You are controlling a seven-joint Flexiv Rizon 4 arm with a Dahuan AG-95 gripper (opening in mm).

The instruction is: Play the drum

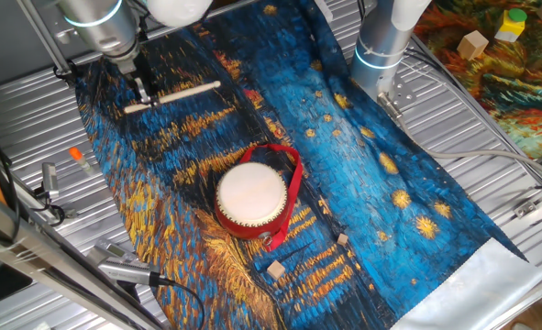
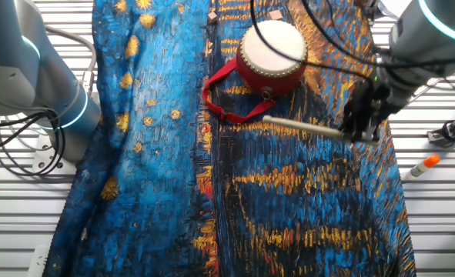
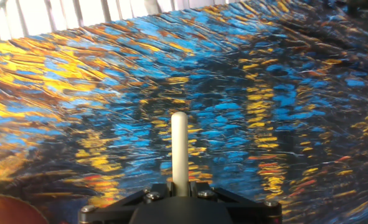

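The drum (image 1: 251, 197) has a cream-white skin, a red body with gold trim and a red strap loop (image 1: 294, 179). It sits on the blue and yellow painted cloth; it also shows in the other fixed view (image 2: 272, 51). My gripper (image 1: 143, 93) is shut on a thin pale wooden stick (image 1: 181, 93) and holds it above the cloth, well away from the drum. In the other fixed view the gripper (image 2: 361, 131) holds the stick (image 2: 300, 127) pointing left, below the drum. In the hand view the stick (image 3: 179, 149) points straight ahead; a red edge of the drum (image 3: 9, 208) shows at bottom left.
A second arm's base (image 1: 381, 50) stands at the cloth's far edge. Small wooden blocks (image 1: 275, 269) lie near the drum. An orange-capped marker (image 2: 421, 165) lies on the metal slats beside the cloth. Coloured blocks (image 1: 512, 23) sit on another cloth at the top right.
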